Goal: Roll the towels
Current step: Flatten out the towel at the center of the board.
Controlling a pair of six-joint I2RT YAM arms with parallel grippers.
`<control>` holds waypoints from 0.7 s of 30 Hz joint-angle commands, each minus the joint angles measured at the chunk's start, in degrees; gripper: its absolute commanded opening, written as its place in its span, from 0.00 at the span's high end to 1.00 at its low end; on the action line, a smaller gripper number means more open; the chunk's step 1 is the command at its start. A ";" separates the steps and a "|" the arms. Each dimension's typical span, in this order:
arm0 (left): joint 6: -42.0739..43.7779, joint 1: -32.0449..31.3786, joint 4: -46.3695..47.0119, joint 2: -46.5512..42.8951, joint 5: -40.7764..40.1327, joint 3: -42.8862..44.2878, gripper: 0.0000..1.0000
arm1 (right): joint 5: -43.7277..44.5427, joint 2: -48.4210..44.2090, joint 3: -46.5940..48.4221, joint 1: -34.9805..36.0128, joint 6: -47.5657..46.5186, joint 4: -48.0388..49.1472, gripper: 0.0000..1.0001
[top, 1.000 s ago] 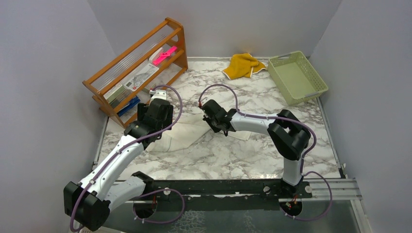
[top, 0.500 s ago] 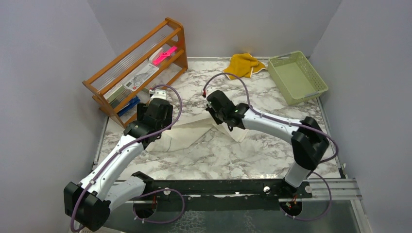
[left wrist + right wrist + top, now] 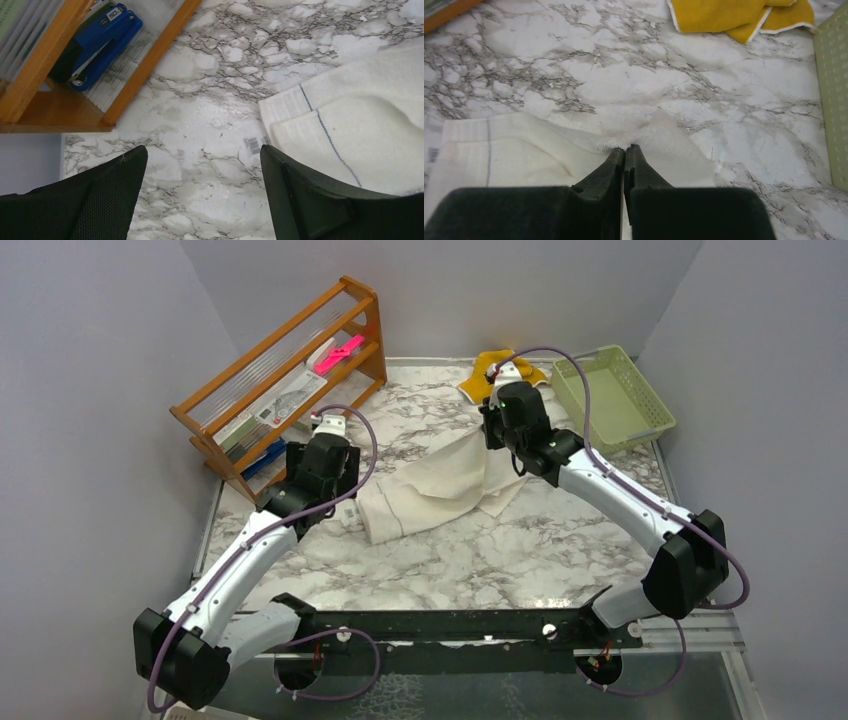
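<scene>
- Cream-white cloth towel [image 3: 430, 490] lies near the middle of the table. Its long axis slants from near-left to far-right in the top view.
- Its hemmed end, crossed by a thin blue stripe and showing two layers, points toward the left arm. The opposite end rises in a small peak toward the far right.
- The right gripper [image 3: 625, 150] has its fingers pressed together on that peak, pinching the cloth at the very tips.
- The left gripper [image 3: 202, 155] hangs with its jaws wide apart and holds nothing. It is just beside the striped hem, over bare table.
- A mustard-yellow cloth towel [image 3: 719, 15] lies crumpled at the far edge, beyond the right gripper and well apart from the cream one.
- The white marble-patterned table [image 3: 450, 570] has grey veining.
- A pale green perforated plastic basket [image 3: 610, 400] sits in the far right corner, near the yellow towel.
- A slanted wooden rack [image 3: 290, 370] stands at the far left, with a blue stapler [image 3: 102, 42] on its lower shelf.
- Plain grey-lilac walls [image 3: 100, 390] close in the left, far and right sides.
</scene>
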 commanded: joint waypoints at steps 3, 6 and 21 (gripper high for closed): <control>-1.25 0.31 4.29 2.56 10.46 0.07 0.18 | -2.13 -3.22 0.46 0.42 1.10 2.73 0.99; -3.00 0.28 6.66 5.01 13.57 -0.49 0.19 | -3.02 -3.60 -0.01 0.40 1.13 2.82 0.99; -12.28 5.76 13.52 29.98 13.80 4.32 0.39 | -10.93 -5.46 -3.94 0.41 2.82 4.41 0.99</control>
